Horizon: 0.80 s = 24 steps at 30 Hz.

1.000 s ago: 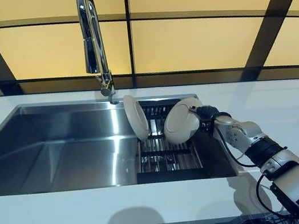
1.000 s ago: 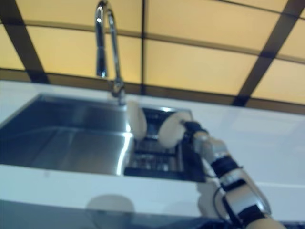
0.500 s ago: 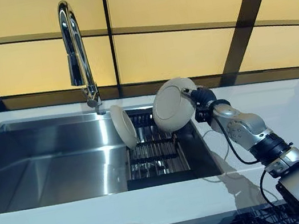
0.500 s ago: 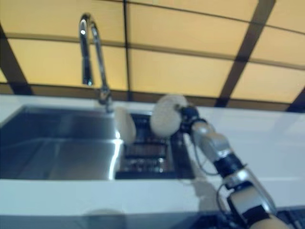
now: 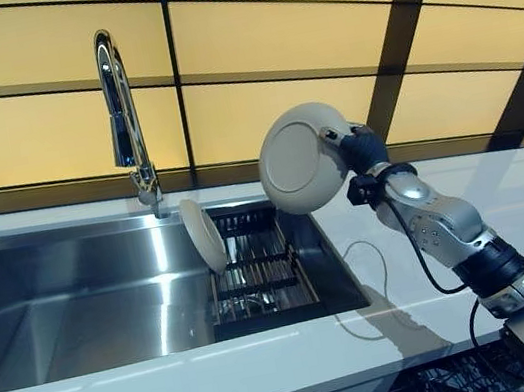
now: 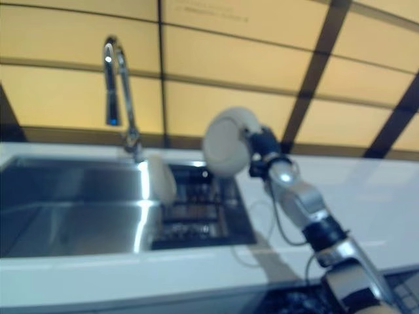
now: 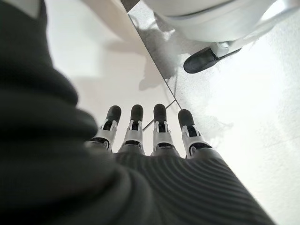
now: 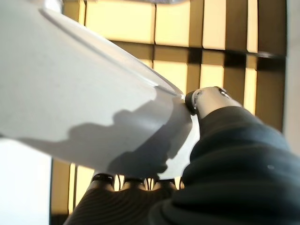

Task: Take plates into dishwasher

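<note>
We find the right robot hand (image 5: 353, 149) raised above the surface (image 5: 469, 220), over the right end of the sink (image 5: 76, 290), clamped on a white plate (image 5: 296, 160). The plate is held clear of everything below it, its underside with the foot ring turned toward the camera, standing nearly on edge. In the right wrist view the thumb (image 8: 206, 97) presses on the rim of the plate (image 8: 84, 93) while the fingers (image 8: 136, 180) lie behind it, so we record a pinch on the rim. A second white plate (image 5: 203, 235) stands on edge in the dark rack (image 5: 256, 278) that fills the right end of the sink, leaning at the rack's left side, just beside the open steel basin. It is well apart from the held plate and no hand touches it. The tap (image 5: 122, 109) rises from the far edge of the sink, its spout pointing down near the second plate's top. Behind the surface runs a wall of yellow panels (image 5: 266, 43) with dark frames. At the near right corner, below the surface edge, a dark wire basket (image 5: 448, 387) shows; we cannot tell what it holds. The left robot hand (image 7: 154, 140) shows only in its own wrist view, its fingers (image 7: 159, 123) straight and side by side, holding nothing, over a pale floor.
</note>
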Available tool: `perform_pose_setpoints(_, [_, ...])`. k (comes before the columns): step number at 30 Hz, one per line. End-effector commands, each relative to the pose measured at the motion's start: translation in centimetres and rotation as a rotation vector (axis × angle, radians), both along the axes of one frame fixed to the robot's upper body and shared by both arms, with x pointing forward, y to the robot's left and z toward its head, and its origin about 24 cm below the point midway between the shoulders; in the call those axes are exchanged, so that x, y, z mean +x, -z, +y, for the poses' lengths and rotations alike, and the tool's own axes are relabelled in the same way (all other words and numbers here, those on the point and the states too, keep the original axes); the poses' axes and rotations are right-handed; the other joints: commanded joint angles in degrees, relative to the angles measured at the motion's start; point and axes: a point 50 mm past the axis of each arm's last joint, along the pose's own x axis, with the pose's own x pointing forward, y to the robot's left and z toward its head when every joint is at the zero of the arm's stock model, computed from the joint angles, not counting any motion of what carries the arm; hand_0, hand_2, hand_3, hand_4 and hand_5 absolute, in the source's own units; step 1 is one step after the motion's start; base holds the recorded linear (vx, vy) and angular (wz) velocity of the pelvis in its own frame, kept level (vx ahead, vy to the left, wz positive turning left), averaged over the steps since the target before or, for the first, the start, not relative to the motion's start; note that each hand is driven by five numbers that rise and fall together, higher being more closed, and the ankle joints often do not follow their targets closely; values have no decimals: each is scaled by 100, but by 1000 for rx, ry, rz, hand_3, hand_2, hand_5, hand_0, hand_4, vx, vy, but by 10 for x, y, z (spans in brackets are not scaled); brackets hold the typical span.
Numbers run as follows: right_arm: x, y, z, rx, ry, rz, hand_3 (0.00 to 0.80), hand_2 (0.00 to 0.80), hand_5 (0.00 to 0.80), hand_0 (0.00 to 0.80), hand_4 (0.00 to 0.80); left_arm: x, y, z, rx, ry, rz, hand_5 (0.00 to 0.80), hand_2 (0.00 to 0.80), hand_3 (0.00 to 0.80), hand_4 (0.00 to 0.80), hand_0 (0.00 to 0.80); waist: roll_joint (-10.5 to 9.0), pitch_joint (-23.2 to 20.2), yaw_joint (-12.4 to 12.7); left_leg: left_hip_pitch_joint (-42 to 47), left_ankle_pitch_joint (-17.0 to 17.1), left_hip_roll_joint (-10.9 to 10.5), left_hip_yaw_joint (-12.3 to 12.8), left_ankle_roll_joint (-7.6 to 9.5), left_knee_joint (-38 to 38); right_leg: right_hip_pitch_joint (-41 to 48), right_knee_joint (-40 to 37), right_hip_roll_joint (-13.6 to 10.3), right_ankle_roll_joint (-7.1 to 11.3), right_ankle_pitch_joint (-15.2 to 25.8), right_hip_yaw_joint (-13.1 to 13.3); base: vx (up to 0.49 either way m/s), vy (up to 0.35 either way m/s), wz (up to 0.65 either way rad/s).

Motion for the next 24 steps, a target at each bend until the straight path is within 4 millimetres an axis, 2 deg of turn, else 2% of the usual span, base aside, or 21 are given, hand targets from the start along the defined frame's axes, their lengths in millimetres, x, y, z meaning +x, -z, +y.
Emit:
perform_pose_setpoints(1, [-24, -60, -35, -5, 88, -286, 800, 800, 800, 800, 800, 0, -3, 14, 50, 45, 8, 0, 0, 0, 0, 0, 34, -55, -50, 15, -389, -317, -69, 393, 53, -266, 656, -324, 647, 222, -23, -25, 75, -53])
perform_pose_setpoints(3, [-27, -59, -42, -26, 98, -297, 800, 800, 800, 800, 800, -3, -3, 18, 66, 47, 22, 0, 0, 0, 0, 0, 12, -44, -116, 52, -422, -280, 105, 375, 44, -395, 732, -336, 700, 316, -117, -51, 68, -77])
perform_pose_setpoints(6, [-33, -54, -48, -37, 85, -309, 800, 800, 800, 800, 800, -2, -6, 28, 97, 13, 25, 0, 0, 0, 0, 0, -5, -48, -211, 87, -428, -180, 493, 369, 6, -480, 926, -526, 757, 444, -512, -119, 34, -57])
perform_pose_setpoints(9, [-39, -47, -55, -22, 40, -306, 800, 800, 800, 800, 800, 7, -10, 34, 109, -8, 5, 0, 0, 0, 0, 0, 33, -69, -253, 67, -403, 3, 853, 358, 37, -310, 1152, -722, 705, 316, -696, -179, -38, -80])
perform_pose_setpoints(12, [-42, -41, -53, -19, -32, -302, 800, 800, 800, 800, 800, 15, -14, 39, 114, -39, -15, 0, 0, 0, 0, 0, 72, -154, -236, -6, -336, 175, 1383, 312, 77, -29, 1278, -1128, 712, 379, -1043, -189, -84, -78])
perform_pose_setpoints(14, [-42, -37, -51, -25, -71, -288, 800, 800, 800, 800, 800, 18, -16, 41, 112, -56, -25, 0, 0, 0, 0, 0, 107, -221, -212, 12, -393, 262, 1584, 238, 63, 219, 1345, -1412, 851, 404, -1161, -96, -111, -129])
perform_pose_setpoints(16, [-40, -34, -50, -39, -90, -272, 800, 800, 800, 800, 800, 23, -18, 42, 109, -52, -37, 0, 0, 0, 0, 0, 116, -310, -198, -62, -314, 369, 1833, 204, 70, 467, 1257, -1544, 910, 388, -1224, -143, -231, -161])
perform_pose_setpoints(20, [-39, -21, -56, -51, -73, -228, 800, 800, 800, 800, 800, 39, -23, 38, 110, -5, -75, 0, 0, 0, 0, 0, 58, -432, -356, -301, -204, 529, 1831, 137, 130, 704, 680, -1062, 787, -315, -852, -145, -344, -78])
perform_pose_setpoints(22, [-39, -12, -56, -44, -87, -210, 800, 800, 800, 800, 800, 45, -26, 39, 118, -3, -93, 0, 0, 0, 0, 0, 2, -414, -387, -424, -177, 670, 1946, 49, 243, 696, 514, -883, 781, -506, -916, -240, -478, -31])
perform_pose_setpoints(24, [-41, -7, -57, -37, -98, -193, 800, 800, 800, 800, 800, 47, -27, 39, 121, 4, -107, 0, 0, 0, 0, 0, -53, -383, -395, -539, -105, 782, 1932, -44, 337, 740, 304, -694, 764, -613, -951, -197, -454, -37])
